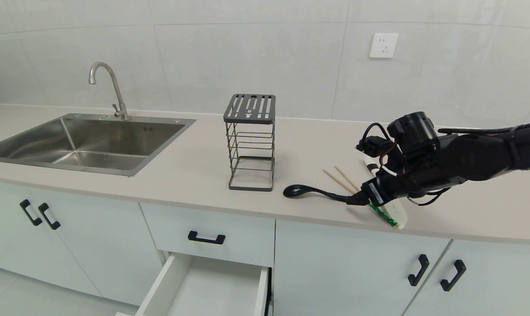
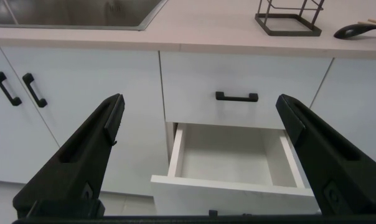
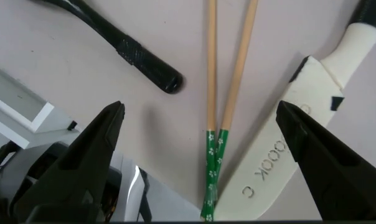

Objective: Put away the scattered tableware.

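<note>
A pair of wooden chopsticks (image 1: 339,179) with green ends, a white knife (image 1: 395,211) and a black spoon (image 1: 309,191) lie together on the counter's right part. My right gripper (image 1: 359,199) hovers low over them, open. In the right wrist view its fingers (image 3: 82,168) straddle the chopsticks (image 3: 214,106); the knife (image 3: 281,168) lies beside them and the spoon handle (image 3: 138,53) off to one side. My left gripper (image 2: 200,155) stands open in front of the cabinets, facing the pulled-out white drawer (image 2: 235,158), which holds nothing.
A dark wire rack (image 1: 250,142) stands mid-counter, left of the spoon. A steel sink (image 1: 85,140) with a faucet (image 1: 111,87) is at the left. The open drawer (image 1: 203,289) sticks out below the counter's front edge, between cabinet doors with black handles.
</note>
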Available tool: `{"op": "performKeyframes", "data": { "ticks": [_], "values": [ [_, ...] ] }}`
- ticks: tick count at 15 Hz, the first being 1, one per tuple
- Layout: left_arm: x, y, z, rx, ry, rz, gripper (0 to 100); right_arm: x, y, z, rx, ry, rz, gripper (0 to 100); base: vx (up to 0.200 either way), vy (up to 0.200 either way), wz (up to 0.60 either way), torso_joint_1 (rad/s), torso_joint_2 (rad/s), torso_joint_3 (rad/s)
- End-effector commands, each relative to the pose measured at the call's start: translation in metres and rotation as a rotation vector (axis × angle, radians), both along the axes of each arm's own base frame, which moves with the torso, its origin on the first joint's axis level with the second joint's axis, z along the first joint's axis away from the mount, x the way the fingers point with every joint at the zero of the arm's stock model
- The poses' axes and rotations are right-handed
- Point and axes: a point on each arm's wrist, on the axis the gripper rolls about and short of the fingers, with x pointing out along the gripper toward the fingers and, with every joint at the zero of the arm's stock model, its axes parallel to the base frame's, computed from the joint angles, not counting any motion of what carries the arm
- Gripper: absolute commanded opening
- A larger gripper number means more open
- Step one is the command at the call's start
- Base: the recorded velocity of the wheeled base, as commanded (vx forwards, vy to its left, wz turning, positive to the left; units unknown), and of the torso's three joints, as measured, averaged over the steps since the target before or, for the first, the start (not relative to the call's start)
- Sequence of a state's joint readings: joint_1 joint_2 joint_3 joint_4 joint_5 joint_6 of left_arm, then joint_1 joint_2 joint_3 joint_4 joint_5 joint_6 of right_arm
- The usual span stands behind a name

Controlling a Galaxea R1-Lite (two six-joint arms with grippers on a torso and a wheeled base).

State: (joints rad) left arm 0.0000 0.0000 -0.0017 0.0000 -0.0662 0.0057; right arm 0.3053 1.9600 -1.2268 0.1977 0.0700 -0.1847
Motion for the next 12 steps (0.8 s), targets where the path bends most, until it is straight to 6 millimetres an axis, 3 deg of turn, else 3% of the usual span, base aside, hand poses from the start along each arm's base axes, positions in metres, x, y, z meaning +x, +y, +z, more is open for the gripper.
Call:
{"op": "performKeyframes", "data": {
  "ticks": [1,12],
  "values": [
    [0.000,0.000,0.000,0.000,0.000,0.000,100,0.004,0.000,-0.010,-0.008,0.027,-0.004,100,0.000,0.000,0.00,0.000,0.00,0.000],
    [0.000,0.000,0.000,0.000,0.000,0.000,100,0.004,-0.011,-0.022,-0.009,0.072,-0.012,100,0.000,0.000,0.00,0.000,0.00,0.000]
  ]
}}
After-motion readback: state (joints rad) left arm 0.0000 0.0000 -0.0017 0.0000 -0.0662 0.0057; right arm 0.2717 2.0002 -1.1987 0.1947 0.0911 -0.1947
